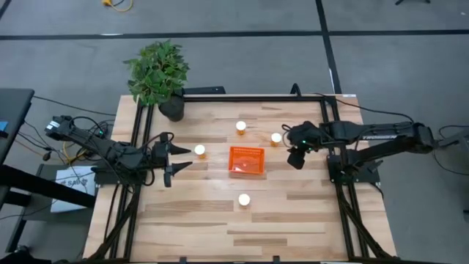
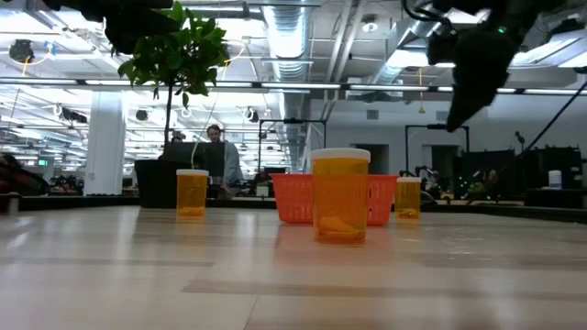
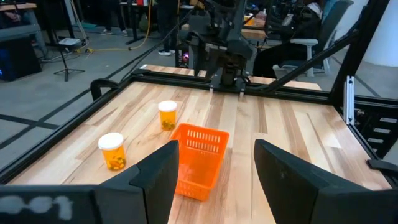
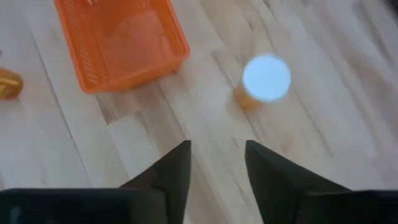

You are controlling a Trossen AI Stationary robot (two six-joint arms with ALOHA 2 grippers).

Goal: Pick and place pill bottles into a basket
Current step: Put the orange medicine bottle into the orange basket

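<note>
1. Status: all four pill bottles stand upright on the desk (image 1: 293, 220), none inside the basket (image 1: 246, 160). One bottle (image 1: 276, 137) stands just off the basket's far right corner. A second (image 1: 240, 127) is behind the basket, a third (image 1: 199, 150) to its left, and a fourth (image 1: 244, 199) in front.
2. Right tool (image 1: 295, 158): it hangs above the desk to the right of the basket, near the first bottle. The wrist view shows its fingers (image 4: 174, 168) a narrow gap apart, holding nothing, with the white cap (image 4: 266, 78) ahead of the tips and off to one side.
3. Left tool (image 1: 179, 158): it waits at the desk's left edge beside the third bottle, fingers apart, empty.
4. Step in hand, as judged: close in on the first bottle with the right tool.
5. Widen the fingers until the gap clearly exceeds the cap.
6. Shift the tool until the cap sits centred between the fingertips before lowering.
7. Descend vertically; a sideways approach is likely to tip so light a bottle.
8. Clamp on the orange body below the cap, then lift clear of the basket rim before travelling across.
</note>
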